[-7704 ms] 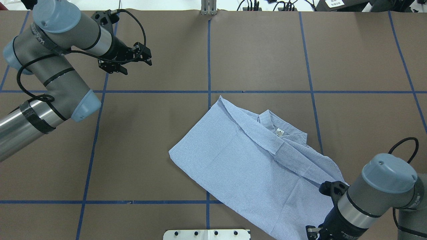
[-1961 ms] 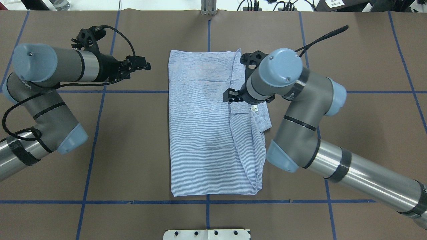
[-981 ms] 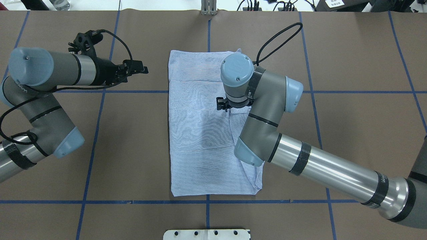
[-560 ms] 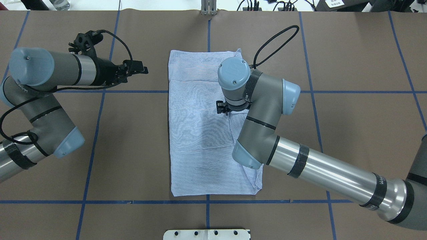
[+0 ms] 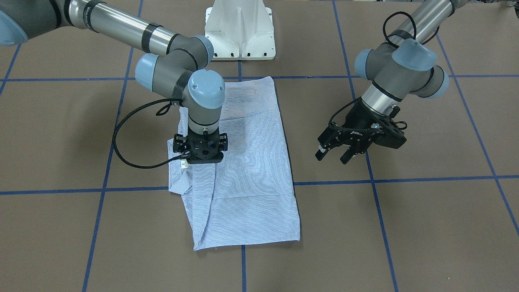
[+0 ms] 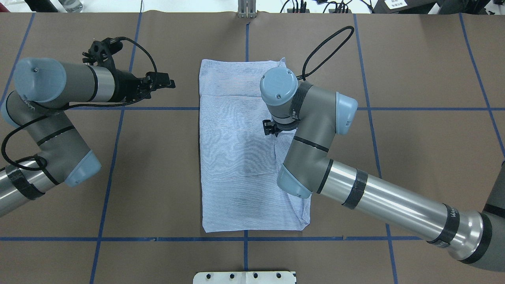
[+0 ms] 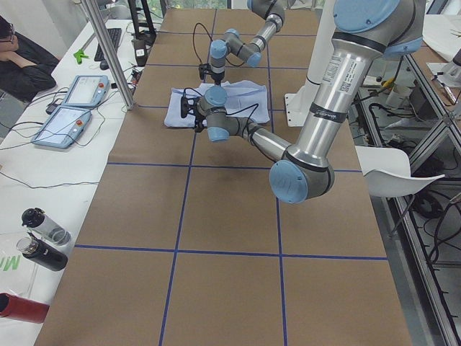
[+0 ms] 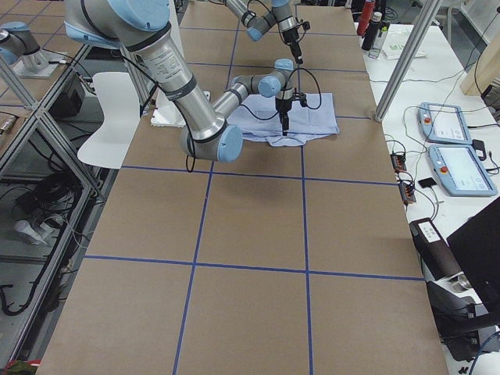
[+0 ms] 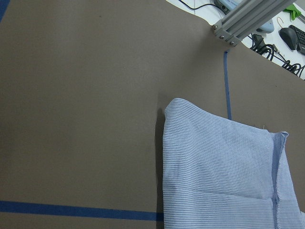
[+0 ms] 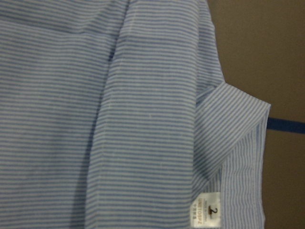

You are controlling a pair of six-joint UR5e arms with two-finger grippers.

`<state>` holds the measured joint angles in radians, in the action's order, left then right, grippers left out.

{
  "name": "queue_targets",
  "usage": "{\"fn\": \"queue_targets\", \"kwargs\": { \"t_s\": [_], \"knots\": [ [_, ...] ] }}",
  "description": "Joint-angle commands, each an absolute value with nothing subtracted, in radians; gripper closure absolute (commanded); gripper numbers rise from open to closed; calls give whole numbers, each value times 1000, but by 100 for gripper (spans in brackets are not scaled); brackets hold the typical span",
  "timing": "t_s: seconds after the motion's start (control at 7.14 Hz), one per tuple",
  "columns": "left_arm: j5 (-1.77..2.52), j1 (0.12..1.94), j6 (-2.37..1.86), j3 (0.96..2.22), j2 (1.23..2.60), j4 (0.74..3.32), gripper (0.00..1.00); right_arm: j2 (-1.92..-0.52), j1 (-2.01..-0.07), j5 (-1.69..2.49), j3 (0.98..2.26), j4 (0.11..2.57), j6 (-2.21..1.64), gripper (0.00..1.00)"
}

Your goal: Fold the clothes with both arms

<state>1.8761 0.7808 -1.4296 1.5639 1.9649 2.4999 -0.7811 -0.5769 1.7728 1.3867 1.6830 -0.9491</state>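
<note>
Vertically downward, right gripper (image 5: 199, 159) above shirt (image 5: 255, 182); left gripper (image 5: 332, 158) aside.

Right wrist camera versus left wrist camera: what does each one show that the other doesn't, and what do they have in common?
Only the right wrist view shows the shirt up close, with its collar and the small white neck label. Only the left wrist view shows a folded corner of it from farther off, a wide bare stretch of table, and the aluminium post and cables past the table's edge. Both show the blue striped fabric, brown tabletop and blue tape.
</note>
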Motion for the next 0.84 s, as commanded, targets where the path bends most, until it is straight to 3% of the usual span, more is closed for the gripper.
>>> {"fn": "queue_targets", "kwargs": {
  "t_s": [0.0,0.42,0.7],
  "knots": [
    [1876,778,-1431,1563,1965,2500,0,-793,-610,1764,1416,1767,-867,0],
    [1876,775,-1433,1563,1973,2500,0,-929,-643,1763,1537,1769,-792,0],
    [1876,775,-1433,1565,1977,2499,0,-966,-647,1755,1543,1767,-779,0]
  ]
}}
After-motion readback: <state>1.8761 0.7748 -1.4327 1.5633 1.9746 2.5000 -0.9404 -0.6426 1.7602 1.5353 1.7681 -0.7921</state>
